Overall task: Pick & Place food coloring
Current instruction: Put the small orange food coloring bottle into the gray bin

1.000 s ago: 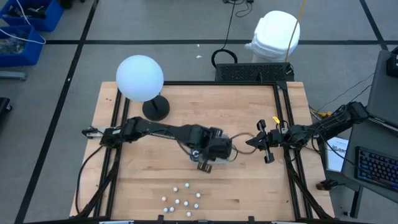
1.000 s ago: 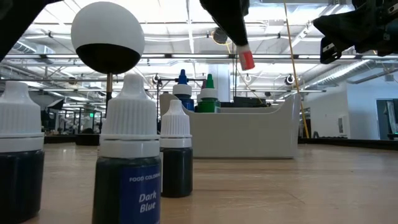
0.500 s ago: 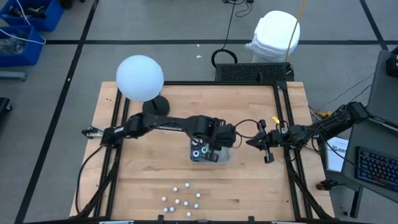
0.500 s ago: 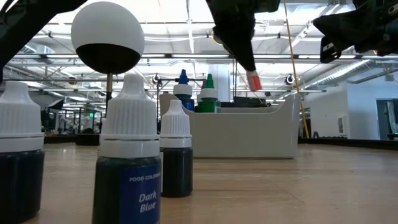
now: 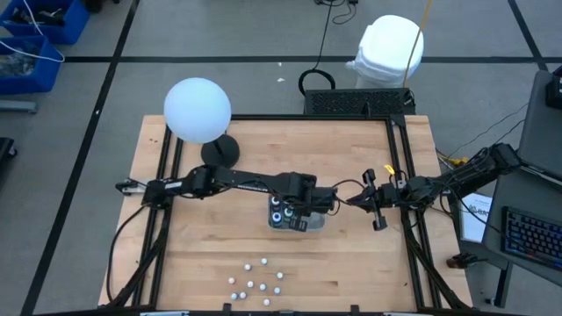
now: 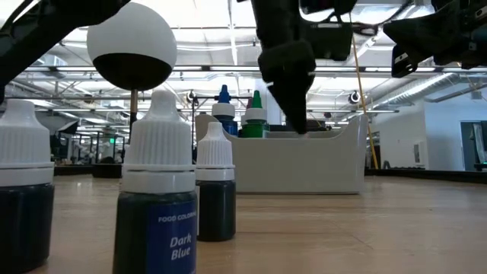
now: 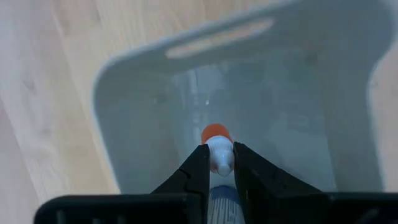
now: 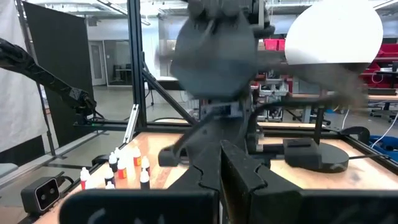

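Your left gripper (image 7: pixel 217 163) is clamped on a small food coloring bottle (image 7: pixel 219 155) with an orange-red body, its two fingers (image 7: pixel 198 171) pressing the white neck from both sides. It holds that bottle down inside the clear tray (image 5: pixel 314 224), with the tip pointing up. In the same tray you have at least three bottles (image 5: pixel 281 211) standing at the end away from the right arm; from table height their blue and green tips (image 6: pixel 255 99) rise above the tray wall (image 6: pixel 304 164). The rest of the bottles (image 5: pixel 259 279) stand in a loose cluster on the table, well apart from the tray, toward the table's front edge. Your right gripper (image 5: pixel 376 200) waits just beside the tray with its fingers pressed together, holding nothing.
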